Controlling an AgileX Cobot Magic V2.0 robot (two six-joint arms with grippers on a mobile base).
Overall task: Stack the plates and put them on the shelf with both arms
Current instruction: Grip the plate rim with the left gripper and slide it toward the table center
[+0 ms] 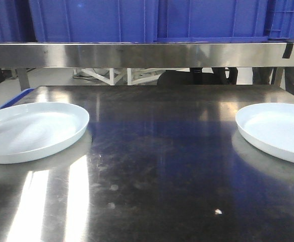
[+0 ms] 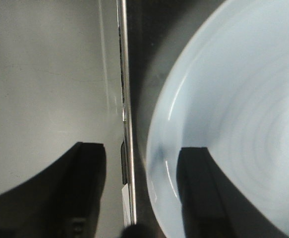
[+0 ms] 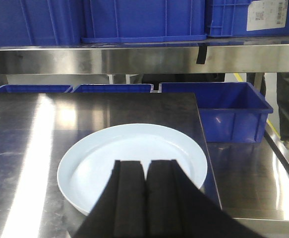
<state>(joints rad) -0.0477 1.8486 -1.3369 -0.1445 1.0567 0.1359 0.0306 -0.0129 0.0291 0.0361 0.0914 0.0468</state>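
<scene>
A: Nearest first: how do the jaws stand?
B: Left jaws spread, astride the rim of the left plate (image 2: pixel 233 114); right jaws pressed together, empty, above the right plate (image 3: pixel 134 146)
A: Progress?
B: Judged barely begun. Both plates lie well apart on the counter (image 1: pixel 157 166), unstacked; stacking and transfer to the shelf (image 1: pixel 147 54), carrying blue crates (image 1: pixel 136 20), remain

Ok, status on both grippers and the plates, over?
Left gripper open across rim of left plate. Right gripper shut, empty, over right plate. Plates apart on tabletop, unstacked. Nothing between them.
</scene>
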